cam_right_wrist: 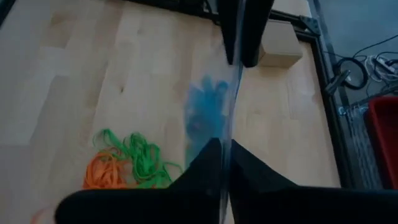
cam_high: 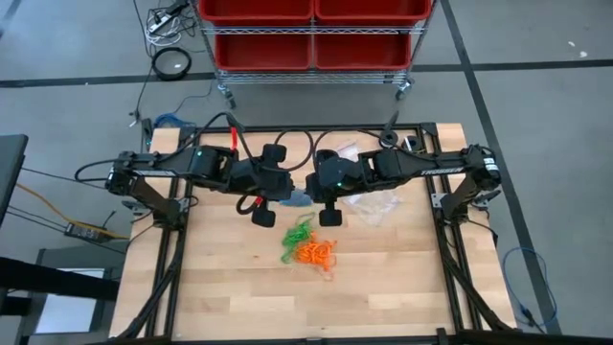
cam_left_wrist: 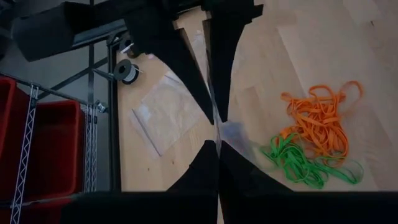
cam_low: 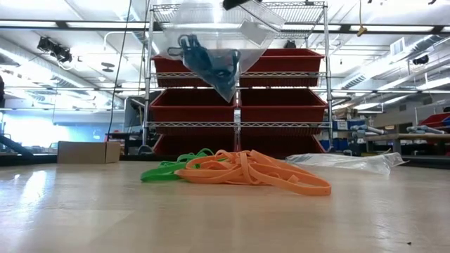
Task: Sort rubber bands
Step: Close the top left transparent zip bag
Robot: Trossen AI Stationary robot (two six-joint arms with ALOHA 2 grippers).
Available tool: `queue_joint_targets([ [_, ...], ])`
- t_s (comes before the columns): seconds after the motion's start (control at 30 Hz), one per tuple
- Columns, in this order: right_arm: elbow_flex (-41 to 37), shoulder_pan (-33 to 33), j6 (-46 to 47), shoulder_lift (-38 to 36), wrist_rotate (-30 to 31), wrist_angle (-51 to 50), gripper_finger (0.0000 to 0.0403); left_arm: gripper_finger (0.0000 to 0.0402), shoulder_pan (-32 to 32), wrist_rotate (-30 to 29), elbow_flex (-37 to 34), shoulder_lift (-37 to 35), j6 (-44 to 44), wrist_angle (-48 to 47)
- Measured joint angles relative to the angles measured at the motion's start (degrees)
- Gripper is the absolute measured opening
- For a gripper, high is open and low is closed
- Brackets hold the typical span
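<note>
Both grippers meet above the middle of the table (cam_high: pixel 230 297), each pinching the top edge of one clear plastic bag (cam_low: pixel 221 42) held in the air. The left gripper (cam_left_wrist: pixel 217 134) has its fingers pressed together on the thin film of the bag, and the right gripper (cam_right_wrist: pixel 225 149) is likewise clamped on the bag's edge, with the plastic running between its fingers. The other arm's fingers show farther off in each wrist view, gripping the same edge.

The blue rubber bands (cam_low: pixel 204 56) sit bunched inside the hanging bag, near its lower point. On the wood below it, the green rubber bands (cam_high: pixel 298 236) and the orange rubber bands (cam_high: pixel 316 254) lie in two tangled heaps that touch each other.

A second clear bag (cam_high: pixel 375 204) lies flat on the table under the right arm, and a small cardboard box (cam_right_wrist: pixel 278 50) rests near the table's edge.
</note>
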Motion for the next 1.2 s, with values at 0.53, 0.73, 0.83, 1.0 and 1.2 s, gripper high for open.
queue_joint_targets([
  [0.53, 0.0, 0.29, 0.96, -0.28, 1.55, -7.8, 0.0007, 0.0, -0.02, -0.02, 0.04, -0.02, -0.06, -1.18],
  [0.73, 0.0, 0.27, 2.99, -0.31, 1.9, -7.98, 0.0007, 0.0, -0.02, -0.01, 0.04, -0.02, 0.02, -1.12],
  [0.83, 0.0, 0.27, 3.01, -0.33, 1.92, -9.19, 0.0023, 0.0, -0.02, -0.02, 0.04, -0.02, -0.04, -1.13],
  [1.0, 0.0, 0.28, 2.7, -0.35, 3.2, -13.14, 0.0024, 0.0, -0.02, -0.28, 0.04, -0.02, -0.09, -2.17],
  [1.2, 0.0, 0.58, 4.63, -0.35, 3.25, -15.95, 0.0016, 0.0, -0.02, -0.39, 0.04, -0.02, -0.11, -2.28],
])
